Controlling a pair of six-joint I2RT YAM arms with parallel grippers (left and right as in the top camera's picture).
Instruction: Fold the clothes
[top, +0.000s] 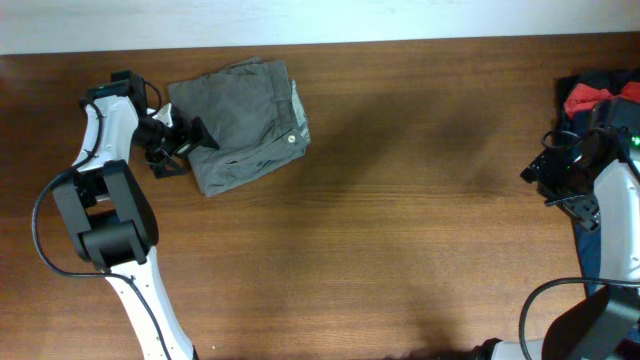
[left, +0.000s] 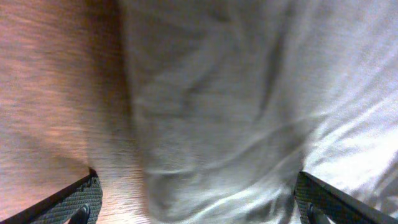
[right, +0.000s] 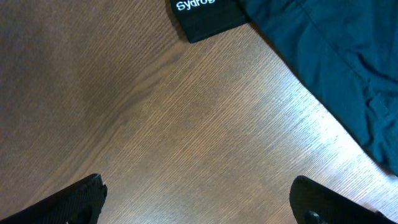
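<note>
The clothes (top: 245, 115), a grey-olive garment folded into a compact bundle, lie at the table's far left, with a small metal button (top: 291, 139) near the right edge. My left gripper (top: 188, 150) stands open at the bundle's left edge. In the left wrist view the creased fabric (left: 249, 112) fills the space between the left gripper's (left: 199, 205) wide-apart pads (left: 68, 202), and nothing is pinched. My right gripper (top: 545, 185) hangs open over bare wood at the far right, and the right wrist view shows the right gripper (right: 199, 199) with nothing between its fingers.
A dark navy garment (right: 336, 56) lies at the right edge beside my right arm, with a red cloth (top: 585, 97) behind it. A black label (right: 205, 15) with white letters lies on the brown wooden table (top: 400, 220).
</note>
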